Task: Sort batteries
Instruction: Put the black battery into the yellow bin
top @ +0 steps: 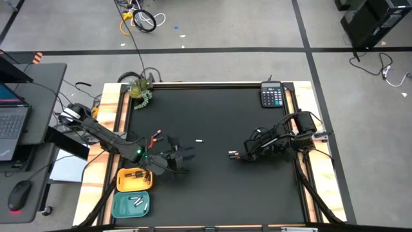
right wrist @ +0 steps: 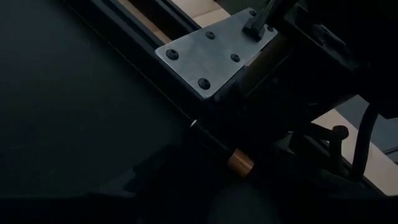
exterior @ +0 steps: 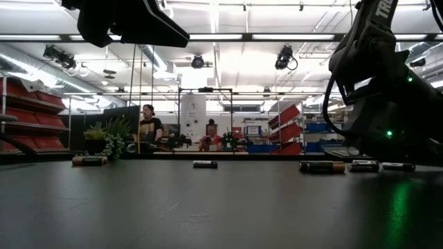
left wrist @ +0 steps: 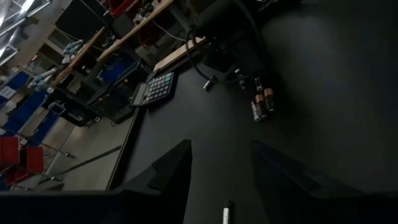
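Note:
Two dark batteries with copper ends [left wrist: 262, 104] lie side by side on the black mat [top: 212, 116], right by my right gripper [top: 243, 153]. The right wrist view shows one such battery [right wrist: 219, 150] close up. A white battery [top: 199, 140] lies between the arms. My left gripper [top: 182, 157] hovers open above the mat at the near left. In its wrist view the two fingers [left wrist: 177, 171] stand apart, and a white battery [left wrist: 227, 213] lies on the mat below the gap. The low view shows several batteries [exterior: 322, 167] lying flat.
A yellow tray [top: 122, 184] with dark batteries and a teal tray [top: 117, 207] with white ones sit at the near left corner. A calculator [top: 272, 95] lies at the far right and a small plant [top: 140, 90] at the far left. Wooden rails edge the mat.

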Controlling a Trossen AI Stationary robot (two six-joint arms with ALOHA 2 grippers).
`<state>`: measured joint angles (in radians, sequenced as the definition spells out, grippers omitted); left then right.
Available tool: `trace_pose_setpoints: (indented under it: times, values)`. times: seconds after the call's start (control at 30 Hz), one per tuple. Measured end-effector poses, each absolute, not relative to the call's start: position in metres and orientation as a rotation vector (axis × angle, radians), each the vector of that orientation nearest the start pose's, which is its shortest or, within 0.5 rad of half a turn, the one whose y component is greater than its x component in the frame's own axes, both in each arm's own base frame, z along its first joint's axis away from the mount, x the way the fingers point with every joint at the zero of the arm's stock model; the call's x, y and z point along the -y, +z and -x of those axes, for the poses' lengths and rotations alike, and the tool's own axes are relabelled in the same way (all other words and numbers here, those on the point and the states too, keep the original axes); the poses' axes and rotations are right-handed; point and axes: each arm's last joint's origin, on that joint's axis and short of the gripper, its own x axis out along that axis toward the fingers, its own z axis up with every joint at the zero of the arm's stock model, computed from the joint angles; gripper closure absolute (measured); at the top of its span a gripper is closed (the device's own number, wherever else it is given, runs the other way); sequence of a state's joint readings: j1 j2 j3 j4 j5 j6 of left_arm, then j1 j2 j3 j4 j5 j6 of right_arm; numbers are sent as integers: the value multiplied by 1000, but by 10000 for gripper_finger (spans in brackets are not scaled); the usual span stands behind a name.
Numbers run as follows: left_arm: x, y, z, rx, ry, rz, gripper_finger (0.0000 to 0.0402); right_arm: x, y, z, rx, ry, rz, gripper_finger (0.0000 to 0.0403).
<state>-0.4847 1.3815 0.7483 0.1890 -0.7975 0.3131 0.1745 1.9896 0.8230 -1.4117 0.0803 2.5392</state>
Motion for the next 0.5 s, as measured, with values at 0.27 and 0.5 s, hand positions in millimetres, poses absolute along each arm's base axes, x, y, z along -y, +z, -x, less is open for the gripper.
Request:
trace_pose_setpoints:
  times: [0.27, 0.5]
  values:
    - [113, 228, -260, -406, 252, -573, 230, -26, 89, -197, -567, -2558, -700, 159]
    - [113, 228, -260, -405, 253, -566, 230, -14, 86, -196, -513, -2606, -726, 158]
